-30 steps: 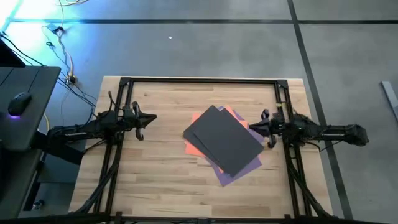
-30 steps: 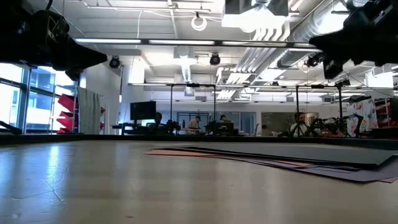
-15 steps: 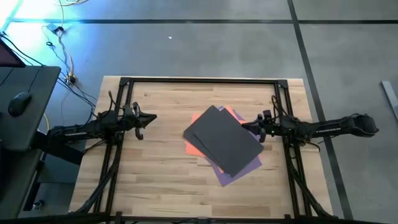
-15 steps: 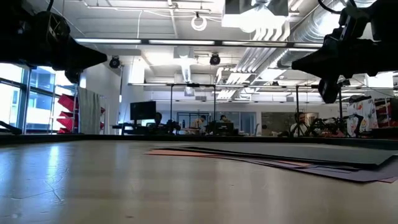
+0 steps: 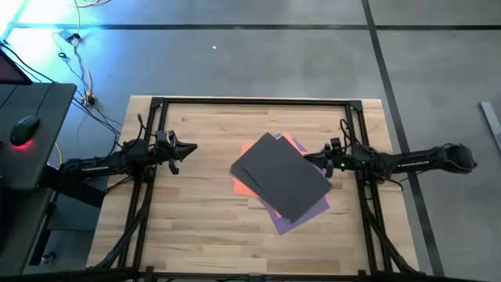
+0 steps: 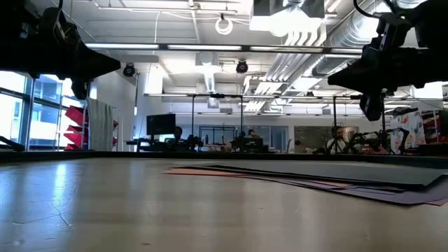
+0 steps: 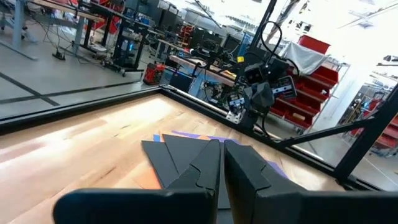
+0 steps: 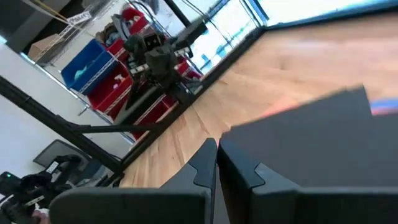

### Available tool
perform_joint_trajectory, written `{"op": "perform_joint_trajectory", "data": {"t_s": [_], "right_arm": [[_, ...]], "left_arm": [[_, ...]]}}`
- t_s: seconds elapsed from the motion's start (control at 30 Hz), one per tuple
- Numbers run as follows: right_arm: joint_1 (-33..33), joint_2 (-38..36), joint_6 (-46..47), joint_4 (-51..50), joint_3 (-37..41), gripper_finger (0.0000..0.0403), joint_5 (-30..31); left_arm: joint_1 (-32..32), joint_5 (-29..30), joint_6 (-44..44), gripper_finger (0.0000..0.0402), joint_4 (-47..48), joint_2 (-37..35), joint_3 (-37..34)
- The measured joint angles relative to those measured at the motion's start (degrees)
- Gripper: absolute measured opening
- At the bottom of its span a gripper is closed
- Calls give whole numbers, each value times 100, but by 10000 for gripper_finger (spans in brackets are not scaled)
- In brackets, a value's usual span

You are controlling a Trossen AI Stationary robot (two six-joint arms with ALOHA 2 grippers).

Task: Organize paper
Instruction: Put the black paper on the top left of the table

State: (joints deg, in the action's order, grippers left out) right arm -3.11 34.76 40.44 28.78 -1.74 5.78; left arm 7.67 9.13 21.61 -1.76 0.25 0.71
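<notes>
A loose, fanned pile of paper lies flat on the wooden table, right of centre. A dark grey sheet (image 5: 282, 177) is on top, with orange (image 5: 241, 186), purple (image 5: 311, 211) and a pink corner (image 5: 296, 143) showing beneath. My left gripper (image 5: 192, 147) hangs shut above the table's left part, pointing level toward the pile. My right gripper (image 5: 308, 160) is shut and hovers over the pile's right edge, pointing left. In the low view both grippers (image 6: 115, 64) (image 6: 332, 75) stay well above the paper (image 6: 329, 176).
A black metal frame (image 5: 250, 102) runs round the table's far, left and right sides. Bare wood (image 5: 196, 219) lies left of and in front of the pile. A desk with a mouse (image 5: 26, 129) stands beyond the left edge.
My right gripper has moved slightly toward the table's left and down, above the pile's right edge, and rolled about its own axis. My left gripper has rolled in place. The paper has not moved.
</notes>
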Motion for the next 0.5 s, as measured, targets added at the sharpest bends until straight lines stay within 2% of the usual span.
{"op": "perform_joint_trajectory", "data": {"t_s": [0.13, 0.23, 0.5], "right_arm": [[-3, 2, 313, 29, -2, 0, 9], [-41, -2, 404, 197, -4, 0, 305], [-151, 4, -641, 69, -4, 0, 451]], "left_arm": [[1, 0, -29, 0, 2, 0, 0], [1, 3, -225, 0, 2, 0, 0], [1, 41, -278, 0, 2, 0, 0]]}}
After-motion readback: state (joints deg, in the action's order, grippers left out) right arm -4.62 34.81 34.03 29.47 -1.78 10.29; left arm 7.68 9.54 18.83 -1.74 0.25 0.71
